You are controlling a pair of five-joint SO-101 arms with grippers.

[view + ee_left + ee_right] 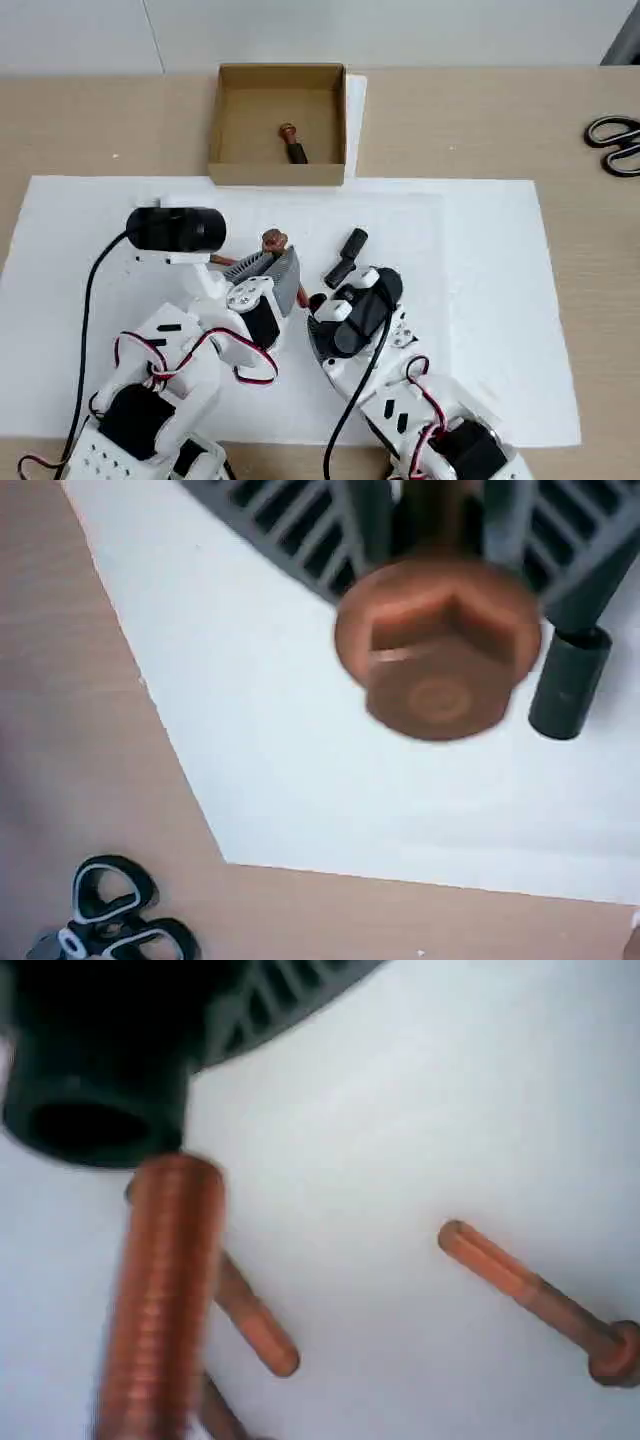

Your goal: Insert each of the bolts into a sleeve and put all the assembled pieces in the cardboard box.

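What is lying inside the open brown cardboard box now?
In the cardboard box: one copper-coloured bolt pushed into a black cylindrical sleeve. Its near wall's inner side is hidden.

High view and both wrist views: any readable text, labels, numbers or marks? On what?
No readable text in any view.
Head of the bolt: a faint round stamped mark, too blurred to read.
Cardboard box, sleeve, scissors: no print visible.
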